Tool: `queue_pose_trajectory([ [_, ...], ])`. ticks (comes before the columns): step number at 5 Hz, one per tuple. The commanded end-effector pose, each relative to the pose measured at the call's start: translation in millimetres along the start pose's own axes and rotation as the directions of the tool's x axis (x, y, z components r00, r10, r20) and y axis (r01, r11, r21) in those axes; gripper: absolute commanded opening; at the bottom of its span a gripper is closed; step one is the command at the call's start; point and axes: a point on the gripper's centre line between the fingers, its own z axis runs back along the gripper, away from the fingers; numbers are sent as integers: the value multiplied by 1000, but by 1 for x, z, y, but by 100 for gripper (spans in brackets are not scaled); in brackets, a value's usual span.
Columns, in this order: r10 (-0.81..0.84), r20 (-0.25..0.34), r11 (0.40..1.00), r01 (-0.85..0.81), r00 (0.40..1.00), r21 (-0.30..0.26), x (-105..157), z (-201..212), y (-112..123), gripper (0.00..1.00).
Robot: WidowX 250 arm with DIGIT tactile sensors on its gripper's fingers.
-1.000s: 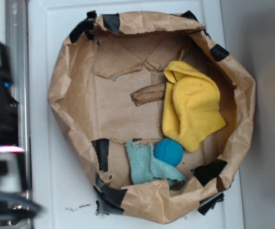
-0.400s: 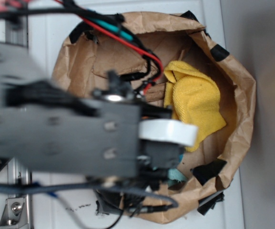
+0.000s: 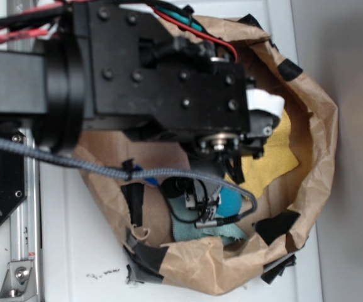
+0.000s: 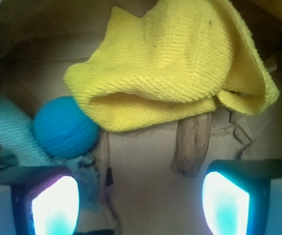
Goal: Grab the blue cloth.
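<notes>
**Contents of the paper-lined bin, with my jaws over it**

Exterior view: My black arm and wrist block covered most of the crumpled brown paper bin with black tape patches [image 3: 319,126]. My gripper itself was hidden beneath the block, so its state could not be read from here. Item: pale teal-blue fuzzy terry cloth [image 3: 197,229], lying at the bin's near edge, partly under a grey braided cable [image 3: 93,165]. Item: round smooth blue ball [image 3: 230,202], touching the cloth. Item: large yellow woven cloth [image 3: 270,158], showing just beyond my wrist.

Wrist view: My gripper [image 4: 141,200] stood wide apart, nothing between the two glowing fingertips [image 4: 55,204], bare brown paper floor below the gap. The teal-blue cloth [image 4: 9,129] sat at far left, above my left fingertip, against the blue ball [image 4: 65,127]. The yellow cloth [image 4: 175,68] filled the upper frame, its fold overlapping the ball's edge. A rolled brown paper scrap [image 4: 192,144] lay under it.
</notes>
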Motion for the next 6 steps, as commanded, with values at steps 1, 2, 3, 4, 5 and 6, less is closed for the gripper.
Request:
queue_pose_trajectory([
  [1,-61,29,995,63,998,-81,-9,-2,-10,100],
  [2,-95,35,990,98,995,-98,-18,-6,-25,100],
  [3,-152,19,982,153,988,-110,-15,-25,-43,100],
  [4,-194,40,972,197,980,-126,-4,-46,-61,100],
  [5,-285,91,933,298,954,-200,-1,-72,-78,100],
  [6,-299,90,929,312,950,-200,-5,-81,-83,0],
])
